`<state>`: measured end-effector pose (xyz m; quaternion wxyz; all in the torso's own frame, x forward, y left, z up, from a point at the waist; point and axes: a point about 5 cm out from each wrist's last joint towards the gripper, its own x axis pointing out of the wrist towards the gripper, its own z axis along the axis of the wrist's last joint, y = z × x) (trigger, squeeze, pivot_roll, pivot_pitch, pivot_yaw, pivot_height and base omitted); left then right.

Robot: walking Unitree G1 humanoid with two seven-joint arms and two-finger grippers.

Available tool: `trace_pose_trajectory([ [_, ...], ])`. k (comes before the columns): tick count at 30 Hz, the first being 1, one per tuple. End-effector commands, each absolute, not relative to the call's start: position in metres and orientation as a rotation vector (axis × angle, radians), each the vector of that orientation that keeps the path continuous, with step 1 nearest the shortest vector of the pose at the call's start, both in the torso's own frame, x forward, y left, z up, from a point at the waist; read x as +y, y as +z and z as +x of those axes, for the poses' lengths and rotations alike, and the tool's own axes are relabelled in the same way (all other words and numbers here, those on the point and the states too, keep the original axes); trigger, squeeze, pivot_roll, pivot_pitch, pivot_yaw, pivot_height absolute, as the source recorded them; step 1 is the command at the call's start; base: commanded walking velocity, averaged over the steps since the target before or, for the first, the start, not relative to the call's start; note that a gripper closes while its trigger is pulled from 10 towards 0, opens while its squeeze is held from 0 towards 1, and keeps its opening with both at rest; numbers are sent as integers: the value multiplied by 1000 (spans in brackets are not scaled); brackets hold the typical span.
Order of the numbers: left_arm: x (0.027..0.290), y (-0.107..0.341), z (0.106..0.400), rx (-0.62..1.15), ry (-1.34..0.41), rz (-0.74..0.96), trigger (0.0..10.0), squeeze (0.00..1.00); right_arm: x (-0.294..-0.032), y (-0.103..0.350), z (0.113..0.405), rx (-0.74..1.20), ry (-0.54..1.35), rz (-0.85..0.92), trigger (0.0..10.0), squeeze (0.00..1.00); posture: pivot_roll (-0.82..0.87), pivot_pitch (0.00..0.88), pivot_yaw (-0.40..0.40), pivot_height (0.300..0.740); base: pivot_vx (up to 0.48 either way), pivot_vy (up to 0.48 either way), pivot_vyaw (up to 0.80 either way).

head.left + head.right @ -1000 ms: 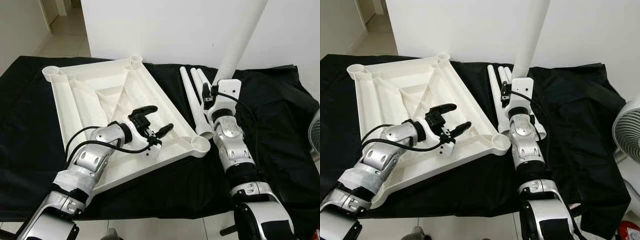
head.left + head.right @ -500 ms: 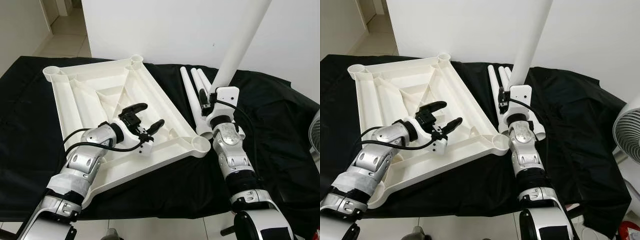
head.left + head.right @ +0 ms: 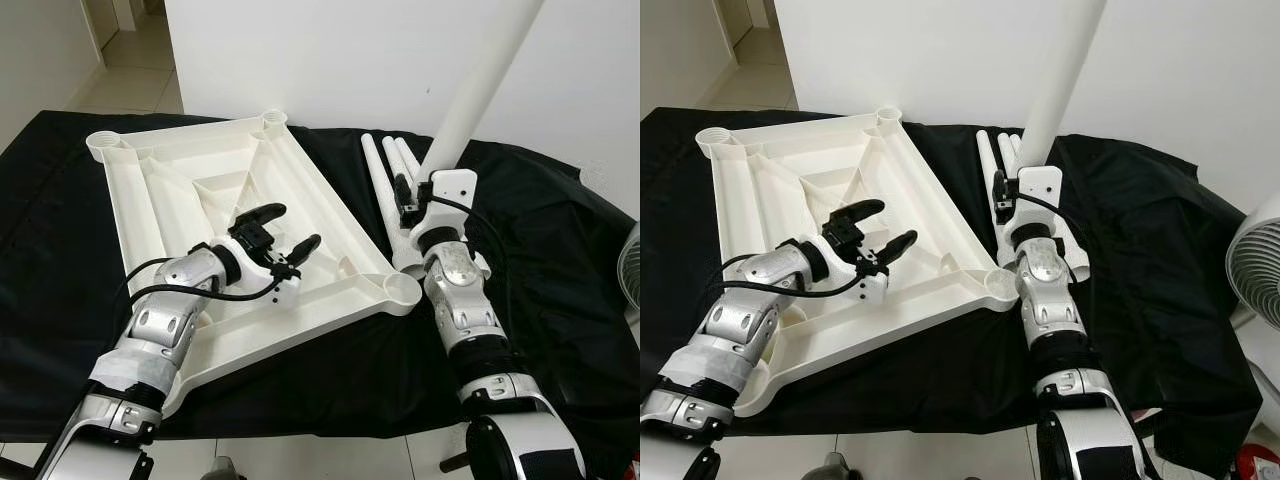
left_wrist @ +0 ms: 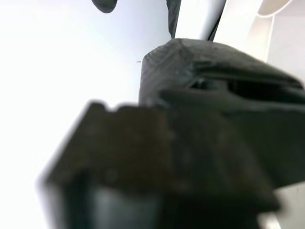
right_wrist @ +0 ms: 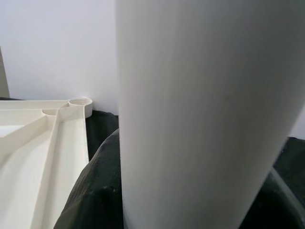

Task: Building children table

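While clamped, leg upright, slightly tilted

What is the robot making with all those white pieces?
It is putting together a small table. The white tabletop lies upside down on a black cloth. The right gripper holds one white leg pointing up, close to the round corner socket nearest it. The left gripper hovers open over the tabletop's ribs. More legs lie on the cloth beside it.

Black cloth, white fan
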<state>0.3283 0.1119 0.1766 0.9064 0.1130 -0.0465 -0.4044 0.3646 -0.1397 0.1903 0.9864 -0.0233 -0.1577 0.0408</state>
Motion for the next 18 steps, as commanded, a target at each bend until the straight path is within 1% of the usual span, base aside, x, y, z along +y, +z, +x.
trace_pose_trajectory([
  [1, 117, 172, 331, -88, -735, 230, 10000, 0, -138, 193, 366, -329, 89, -40, 10000, 0, 130, 0, -85, 740, 0, 0, 0],
  [11, 124, 169, 332, -80, -707, 252, 10000, 0, -136, 192, 366, -331, 96, -31, 10000, 0, 132, 0, -82, 740, 0, 0, 0],
  [18, 127, 171, 334, -93, -647, 204, 10000, 0, -135, 191, 363, -340, 107, -29, 10000, 0, 114, 0, -76, 740, 0, 0, 0],
])
